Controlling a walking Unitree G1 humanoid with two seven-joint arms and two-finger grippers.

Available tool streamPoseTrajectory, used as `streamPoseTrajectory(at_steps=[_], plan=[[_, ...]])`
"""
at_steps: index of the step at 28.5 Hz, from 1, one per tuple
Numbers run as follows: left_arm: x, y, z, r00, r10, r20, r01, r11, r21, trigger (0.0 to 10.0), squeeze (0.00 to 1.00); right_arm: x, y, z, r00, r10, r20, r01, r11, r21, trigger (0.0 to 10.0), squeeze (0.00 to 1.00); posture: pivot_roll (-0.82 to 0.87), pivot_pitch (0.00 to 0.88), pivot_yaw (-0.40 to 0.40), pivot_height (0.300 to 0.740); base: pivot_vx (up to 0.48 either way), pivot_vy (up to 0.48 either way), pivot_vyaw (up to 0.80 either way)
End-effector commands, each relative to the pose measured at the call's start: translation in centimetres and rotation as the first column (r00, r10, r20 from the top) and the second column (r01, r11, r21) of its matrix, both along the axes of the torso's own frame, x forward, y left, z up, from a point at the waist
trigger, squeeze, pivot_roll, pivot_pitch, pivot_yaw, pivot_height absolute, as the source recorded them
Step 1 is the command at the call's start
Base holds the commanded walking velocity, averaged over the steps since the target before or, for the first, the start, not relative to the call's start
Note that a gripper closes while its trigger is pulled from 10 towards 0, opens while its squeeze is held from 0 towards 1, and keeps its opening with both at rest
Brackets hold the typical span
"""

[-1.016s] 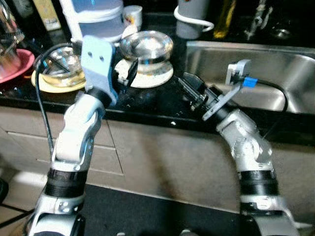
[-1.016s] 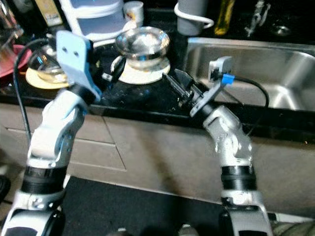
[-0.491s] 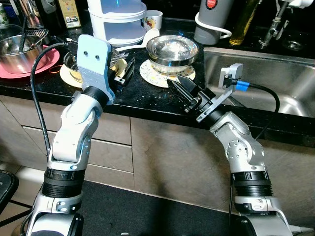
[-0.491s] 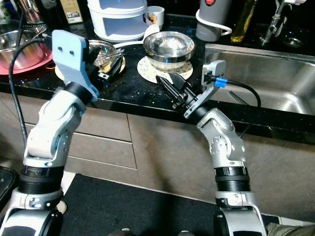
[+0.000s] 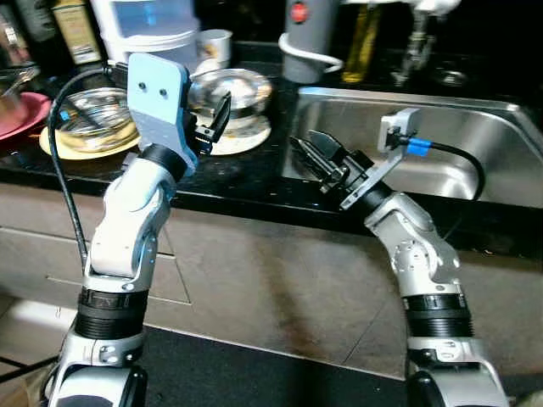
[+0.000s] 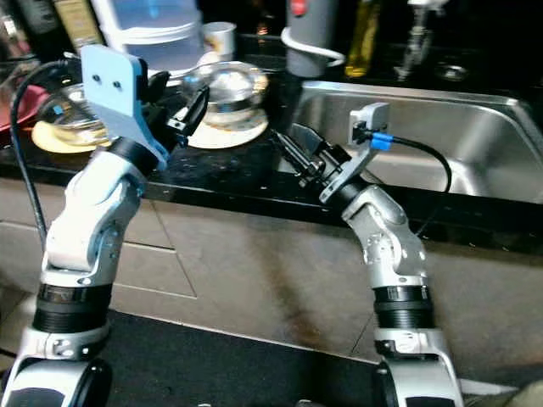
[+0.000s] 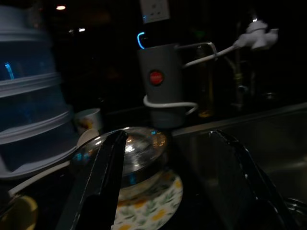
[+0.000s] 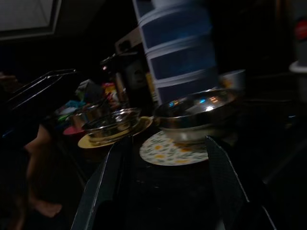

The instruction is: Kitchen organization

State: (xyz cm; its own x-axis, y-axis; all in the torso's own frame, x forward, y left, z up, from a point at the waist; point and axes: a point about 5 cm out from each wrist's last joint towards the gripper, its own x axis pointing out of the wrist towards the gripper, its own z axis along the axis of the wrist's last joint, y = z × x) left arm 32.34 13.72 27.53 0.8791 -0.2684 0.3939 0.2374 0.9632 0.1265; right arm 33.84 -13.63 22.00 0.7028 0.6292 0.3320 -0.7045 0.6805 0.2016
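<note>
A steel bowl [image 5: 231, 88] sits on a floral plate [image 5: 251, 137] on the black counter [image 5: 246, 174]. The bowl also appears as steel bowl [image 7: 136, 151] and steel bowl [image 8: 199, 112] in the wrist views. My left gripper [image 5: 218, 116] hovers open just at the bowl's left side, holding nothing. My right gripper [image 5: 308, 151] is open and empty over the counter's edge beside the sink [image 5: 458, 153], to the right of the floral plate. Farther left, a glass bowl [image 5: 92, 108] rests on a yellow plate [image 5: 81, 146].
At the back stand a white stacked container [image 5: 148, 25], a mug [image 5: 212, 42], a grey jug [image 5: 304, 38], an oil bottle [image 5: 365, 34] and the faucet [image 5: 416, 42]. A pink plate [image 5: 25, 110] lies at far left. Cabinet fronts are below the counter.
The head view has swung and dimmed. Relative to the bowl, both grippers stand farther right: the left one has closed in on it, and the right one has drawn off toward the sink.
</note>
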Motion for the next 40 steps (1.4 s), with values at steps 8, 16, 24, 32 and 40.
streamPoseTrajectory(at_steps=[8, 16, 24, 32, 40], plan=[[-0.5, 0.7, -0.3, 1.000, 0.013, 0.011, -0.013, 1.000, -0.004, 10.0, 0.00, -0.3, 0.8, 0.6, 0.998, 0.060, 0.028, -0.061, 0.998, 0.030, 10.0, 0.00, 0.02, 0.011, -0.007, 0.732, 0.000, 0.000, 0.00], [-2.3, 1.0, -3.1, 0.998, 0.051, -0.047, -0.052, 0.999, -0.007, 10.0, 0.00, -1.9, 0.9, -0.9, 0.991, 0.130, 0.010, -0.131, 0.990, 0.045, 10.0, 0.00, 0.02, 0.029, -0.007, 0.732, 0.000, 0.000, 0.00], [-4.2, 0.9, -4.3, 0.995, 0.079, -0.062, -0.079, 0.997, -0.007, 10.0, 0.00, -3.7, 1.9, -1.3, 0.969, 0.245, -0.003, -0.242, 0.957, 0.159, 10.0, 0.00, 0.03, 0.041, -0.014, 0.732, 0.000, 0.000, 0.00], [-5.7, 1.1, -6.3, 0.985, 0.117, -0.124, -0.119, 0.993, -0.007, 10.0, 0.00, -5.5, 3.7, -3.2, 0.950, 0.308, -0.061, -0.293, 0.940, 0.177, 10.0, 0.00, 0.03, 0.050, -0.016, 0.732, 0.000, 0.000, 0.00], [-6.4, 0.7, -6.8, 0.983, 0.113, -0.146, -0.117, 0.993, -0.016, 10.0, 0.00, -5.9, 4.1, -3.1, 0.941, 0.329, -0.075, -0.313, 0.933, 0.177, 10.0, 0.00, 0.03, 0.051, -0.025, 0.732, 0.000, 0.000, 0.00]])
